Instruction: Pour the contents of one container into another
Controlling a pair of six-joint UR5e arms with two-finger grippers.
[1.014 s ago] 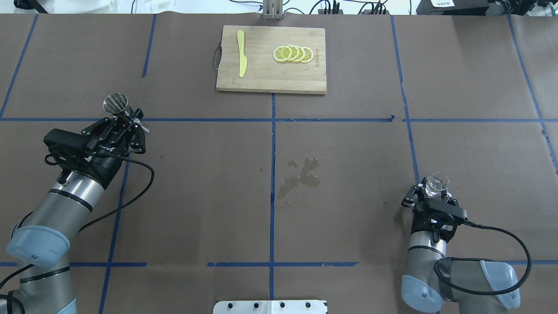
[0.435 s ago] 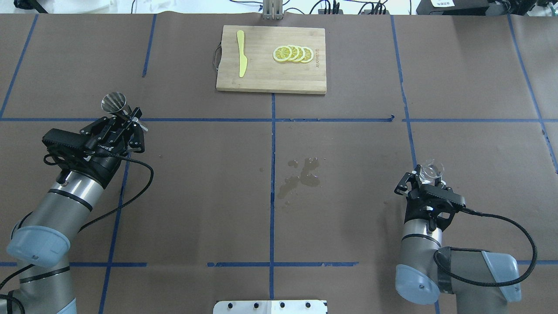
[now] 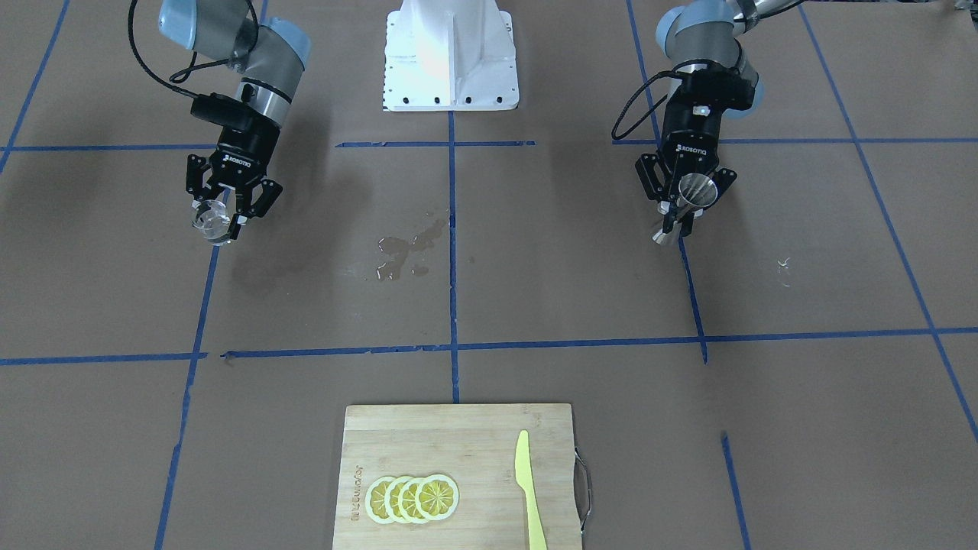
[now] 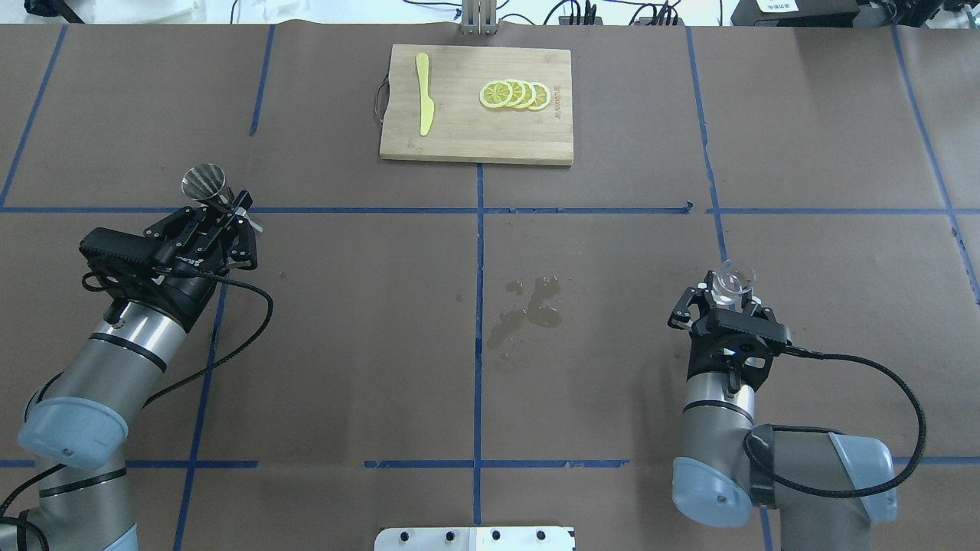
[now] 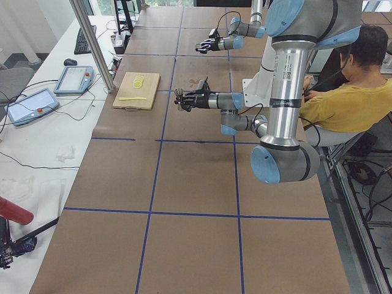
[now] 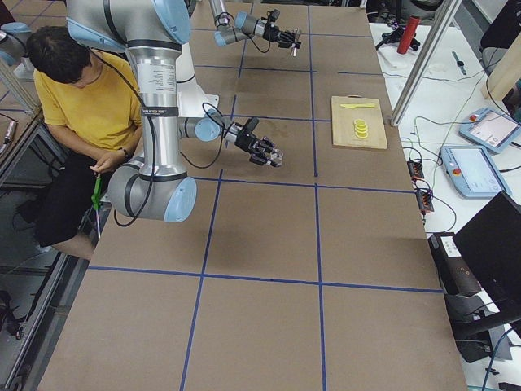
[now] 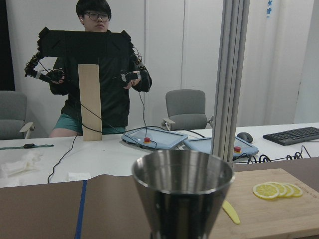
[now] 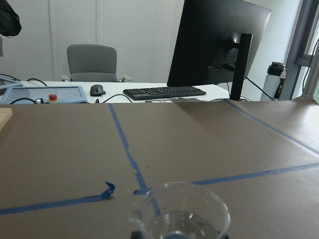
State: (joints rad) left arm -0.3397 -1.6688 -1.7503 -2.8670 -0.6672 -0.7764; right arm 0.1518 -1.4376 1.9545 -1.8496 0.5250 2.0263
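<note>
Glass cup [image 4: 731, 277]: shifting left and farther, clenched in right tool [image 4: 726, 297]
Jigger [image 4: 204, 182]: staying put, gripped by left tool [image 4: 223, 210]
Pour: still pending, gap closing

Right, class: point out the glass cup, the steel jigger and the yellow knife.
glass cup [image 4: 733, 277]: overhead view, on its open bowl.
steel jigger [image 4: 203, 182]: overhead view, on the mouth of its upper cone.
yellow knife [image 4: 425, 99]: overhead view, about mid-length on its flat face.
</note>
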